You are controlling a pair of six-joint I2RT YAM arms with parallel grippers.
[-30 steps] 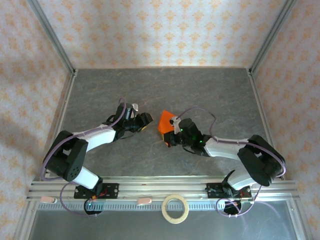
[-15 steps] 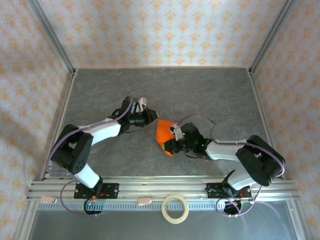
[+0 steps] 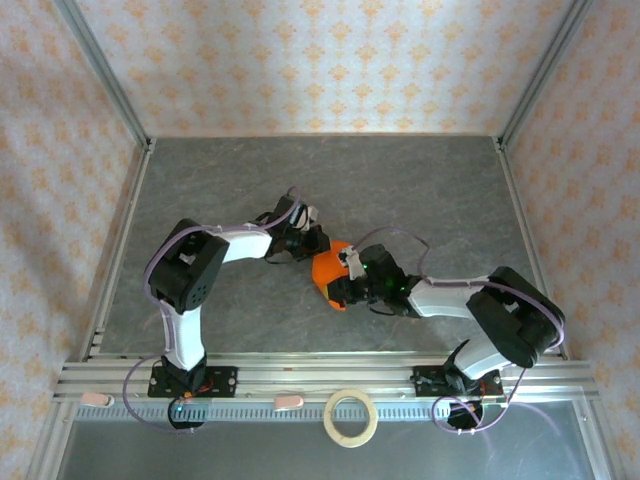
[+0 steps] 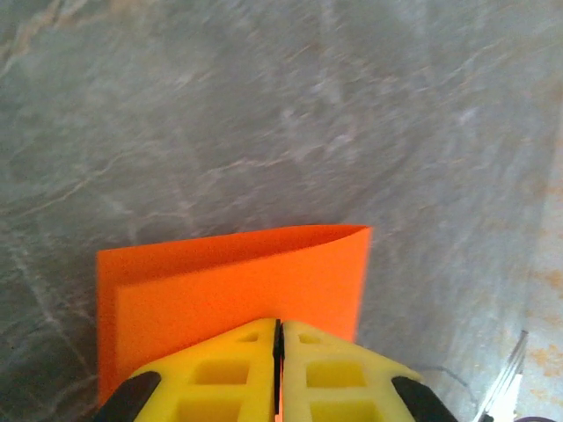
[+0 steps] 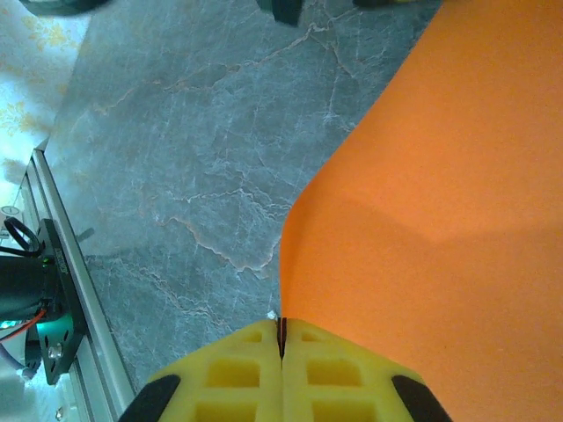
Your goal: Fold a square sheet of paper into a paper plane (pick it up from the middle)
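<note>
While both grippers pinch it, the paper plane (image 3: pixel 328 270) is only half made, so I judge the step as mid-fold. It is near the table (image 3: pixel 420 190) centre, a bit toward 6 o'clock. The left gripper (image 3: pixel 315 245) has its jaws closed on the paper's 11 o'clock edge, and the right gripper (image 3: pixel 343 283) is closed on the 7 o'clock edge. The next move prob. needs one flap laid over w/ edges aligned, w/o tearing.

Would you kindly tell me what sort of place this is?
Probably a robotics lab test cell: a left arm and right arm bolted to an aluminium rail, orange paper over a grey marbled table, patterned panels boxing it in.
</note>
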